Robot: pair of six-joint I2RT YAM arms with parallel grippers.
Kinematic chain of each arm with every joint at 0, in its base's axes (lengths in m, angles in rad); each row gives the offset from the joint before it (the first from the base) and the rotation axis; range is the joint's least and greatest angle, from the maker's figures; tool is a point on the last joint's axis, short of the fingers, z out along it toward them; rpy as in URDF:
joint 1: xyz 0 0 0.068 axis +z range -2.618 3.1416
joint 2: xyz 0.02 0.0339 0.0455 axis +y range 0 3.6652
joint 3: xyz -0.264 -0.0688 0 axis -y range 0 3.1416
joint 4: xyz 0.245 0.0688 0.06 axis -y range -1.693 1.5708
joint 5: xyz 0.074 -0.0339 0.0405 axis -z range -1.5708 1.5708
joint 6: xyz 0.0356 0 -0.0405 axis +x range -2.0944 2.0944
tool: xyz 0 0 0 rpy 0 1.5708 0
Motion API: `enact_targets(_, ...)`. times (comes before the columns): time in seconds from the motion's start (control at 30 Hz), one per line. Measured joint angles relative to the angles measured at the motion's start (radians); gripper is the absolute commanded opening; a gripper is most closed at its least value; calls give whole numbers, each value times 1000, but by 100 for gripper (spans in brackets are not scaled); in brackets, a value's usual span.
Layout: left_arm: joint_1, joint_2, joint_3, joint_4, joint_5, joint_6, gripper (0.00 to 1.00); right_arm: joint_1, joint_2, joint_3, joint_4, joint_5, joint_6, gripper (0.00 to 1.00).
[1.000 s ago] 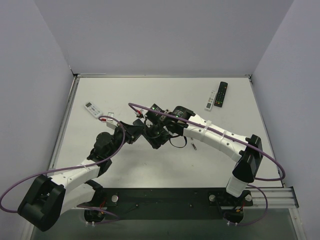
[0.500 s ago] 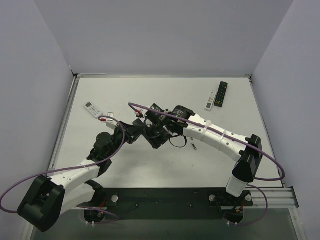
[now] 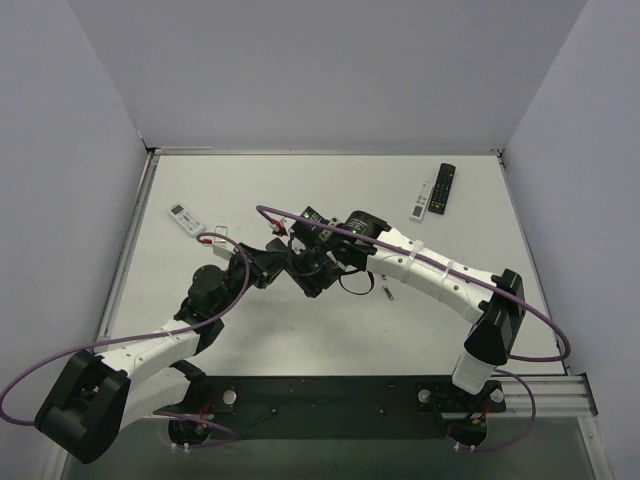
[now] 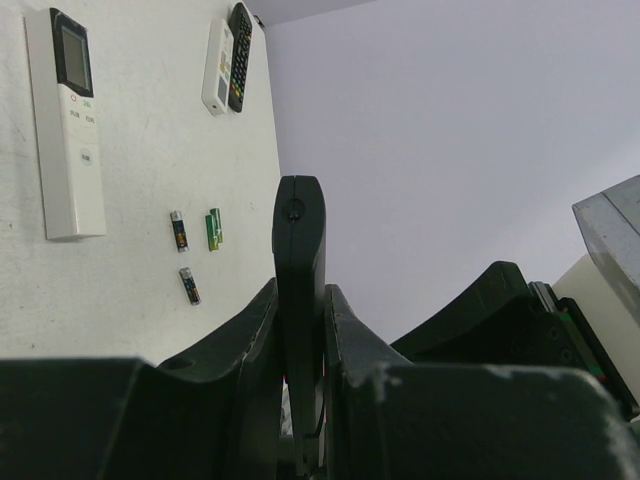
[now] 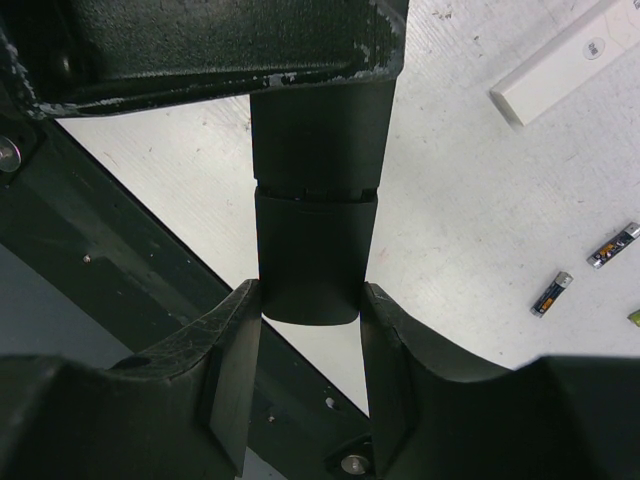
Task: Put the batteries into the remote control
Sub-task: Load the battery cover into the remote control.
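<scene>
The black remote control (image 4: 299, 230) is held off the table between both arms at the middle of the top view. My left gripper (image 4: 300, 305) is shut on its broad faces, with the remote standing edge-on between the fingers. My right gripper (image 5: 312, 300) is shut on the remote's rounded end (image 5: 312, 270), one finger on each side. The left gripper's fingers (image 5: 230, 50) cross the top of that view. Four batteries (image 4: 188, 286) lie loose on the table, two of them green (image 4: 214, 228). Two batteries (image 5: 551, 294) also show in the right wrist view.
A white remote with a screen (image 3: 186, 217) lies at the back left of the table. A white remote (image 3: 422, 199) and a black one (image 3: 442, 188) lie side by side at the back right. A small battery (image 3: 386, 293) rests just right of the grippers.
</scene>
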Motion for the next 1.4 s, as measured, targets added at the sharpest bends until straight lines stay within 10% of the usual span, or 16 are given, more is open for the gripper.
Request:
enact_targets(1.07,-5,-5,-13,48,-8,-71,0,6,-9,32,-23,0,-2,64)
enact_targets(1.4,-5,-5,-13,40,8,-71,0,5,-158,50,-16,-64,-245,66)
